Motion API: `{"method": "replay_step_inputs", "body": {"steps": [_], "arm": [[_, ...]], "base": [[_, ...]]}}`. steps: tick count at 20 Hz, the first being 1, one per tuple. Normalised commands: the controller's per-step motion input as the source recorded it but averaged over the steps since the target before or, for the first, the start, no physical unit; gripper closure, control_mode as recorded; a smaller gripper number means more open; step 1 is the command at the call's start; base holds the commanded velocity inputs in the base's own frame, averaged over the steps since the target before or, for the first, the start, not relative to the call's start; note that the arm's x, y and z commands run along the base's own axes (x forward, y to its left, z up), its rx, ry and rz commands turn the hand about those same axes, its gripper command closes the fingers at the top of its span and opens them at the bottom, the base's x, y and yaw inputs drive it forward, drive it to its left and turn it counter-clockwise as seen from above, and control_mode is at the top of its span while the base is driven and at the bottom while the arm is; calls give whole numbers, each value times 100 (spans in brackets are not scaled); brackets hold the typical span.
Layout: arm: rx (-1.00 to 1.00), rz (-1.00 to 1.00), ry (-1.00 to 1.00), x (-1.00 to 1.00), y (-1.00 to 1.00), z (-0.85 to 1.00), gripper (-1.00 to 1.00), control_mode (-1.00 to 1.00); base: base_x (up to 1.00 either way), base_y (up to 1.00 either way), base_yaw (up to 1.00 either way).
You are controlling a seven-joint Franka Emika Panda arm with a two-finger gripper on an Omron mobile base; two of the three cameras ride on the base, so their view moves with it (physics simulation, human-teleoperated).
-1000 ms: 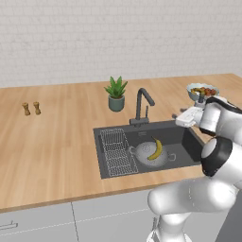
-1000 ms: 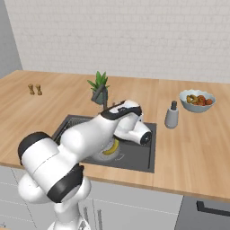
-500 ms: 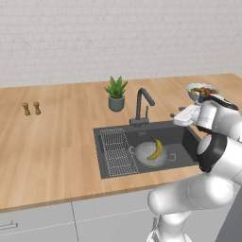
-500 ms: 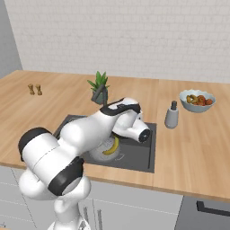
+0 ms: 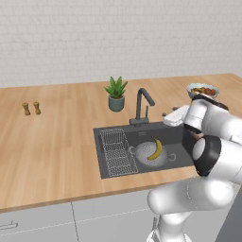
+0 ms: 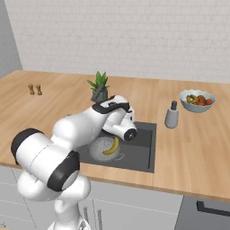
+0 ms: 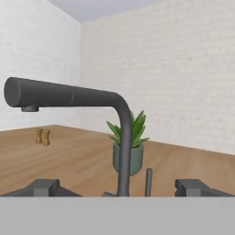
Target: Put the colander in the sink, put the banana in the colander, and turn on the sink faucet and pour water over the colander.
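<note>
The silver colander (image 5: 150, 155) sits in the dark sink (image 5: 100, 144), right of the wire rack. A yellow banana (image 5: 156, 148) lies inside it; both also show as colander (image 6: 99, 146) and banana (image 6: 112, 146). The dark gooseneck sink faucet (image 5: 142, 105) stands behind the basin. My gripper (image 5: 168, 117) hovers open just right of the faucet, at lever height. In the hand view the faucet (image 7: 122, 137) and its thin lever (image 7: 148, 181) stand straight ahead between my spread fingertips (image 7: 44, 186), gripper (image 7: 119, 188) holding nothing. No water shows at the spout.
A potted plant (image 5: 116, 94) stands left of and behind the faucet. A fruit bowl (image 5: 202, 90) and a grey bottle (image 6: 171, 116) stand on the counter right of the sink. Two small shakers (image 5: 31, 108) are far left.
My hand has moved left, closer to the faucet, with the jaws staying open. The colander and banana have not moved.
</note>
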Motion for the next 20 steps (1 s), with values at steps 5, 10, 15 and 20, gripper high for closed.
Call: {"method": "replay_step_inputs", "body": {"steps": [5,10,15,20], "arm": [[0,-5,0,28,16,-7,-100,-100],[0,0,0,37,-2,-10,-100,-100],[0,0,0,23,-14,-18,-100,-100],[0,0,0,12,0,-18,-100,-100]], "base": [[0,0,0],[0,0,0],[0,0,0],[0,0,0]]}}
